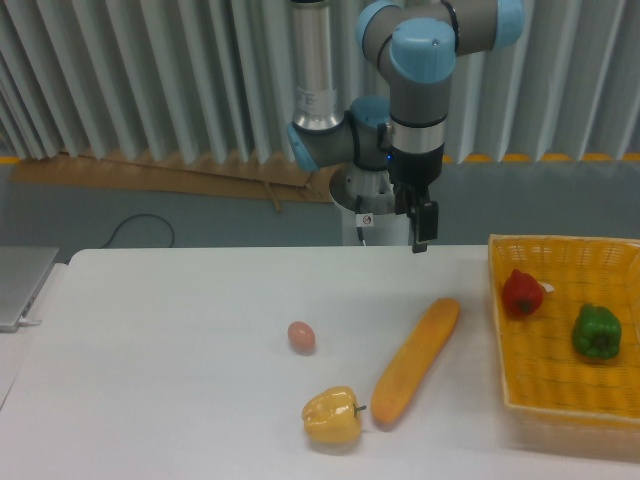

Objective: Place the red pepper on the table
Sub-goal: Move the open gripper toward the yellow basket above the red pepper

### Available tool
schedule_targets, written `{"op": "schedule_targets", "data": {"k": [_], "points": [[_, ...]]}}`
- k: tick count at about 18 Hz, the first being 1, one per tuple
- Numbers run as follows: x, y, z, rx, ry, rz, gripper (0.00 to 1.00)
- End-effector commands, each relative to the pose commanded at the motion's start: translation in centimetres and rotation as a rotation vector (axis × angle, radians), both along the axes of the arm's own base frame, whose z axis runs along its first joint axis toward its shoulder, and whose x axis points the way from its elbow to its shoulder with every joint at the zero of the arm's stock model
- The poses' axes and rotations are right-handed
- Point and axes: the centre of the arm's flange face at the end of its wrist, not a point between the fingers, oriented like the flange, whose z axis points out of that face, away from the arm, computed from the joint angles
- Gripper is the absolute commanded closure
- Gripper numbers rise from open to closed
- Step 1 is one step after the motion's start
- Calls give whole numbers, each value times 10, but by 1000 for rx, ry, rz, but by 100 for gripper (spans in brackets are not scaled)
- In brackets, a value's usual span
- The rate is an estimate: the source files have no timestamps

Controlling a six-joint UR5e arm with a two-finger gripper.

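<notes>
The red pepper (521, 293) is small and glossy and lies in the yellow woven basket (560, 400) at the right, near its back left corner. The white table (160, 380) fills the lower part of the view. My gripper (422, 243) hangs from the arm above the table's far edge, well left of and above the red pepper, with nothing in it. It shows as one narrow dark shape seen edge-on, so I cannot tell how its jaws stand.
A green pepper (596, 332) lies in the basket to the right of the red one. On the table lie a long orange loaf (415, 362), a yellow pepper (332, 415) and a small brown egg (301, 336). A grey laptop (20, 285) sits at the left edge.
</notes>
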Motion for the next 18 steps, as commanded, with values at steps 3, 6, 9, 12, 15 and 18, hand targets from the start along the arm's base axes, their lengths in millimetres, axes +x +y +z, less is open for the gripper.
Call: {"op": "schedule_targets", "data": {"k": [3,6,9,12,15,18], "points": [[1,-1,-4,-4,-4,0,0],[1,-1,-5,-5,-8,0,0],[1,-1,-4,-3,-5,0,0],[2,-2,-3,-2,-4,0,0],[0,0,-6,-5,-8,0,0],[0,0,-8,-5,-13,-1,0]]}}
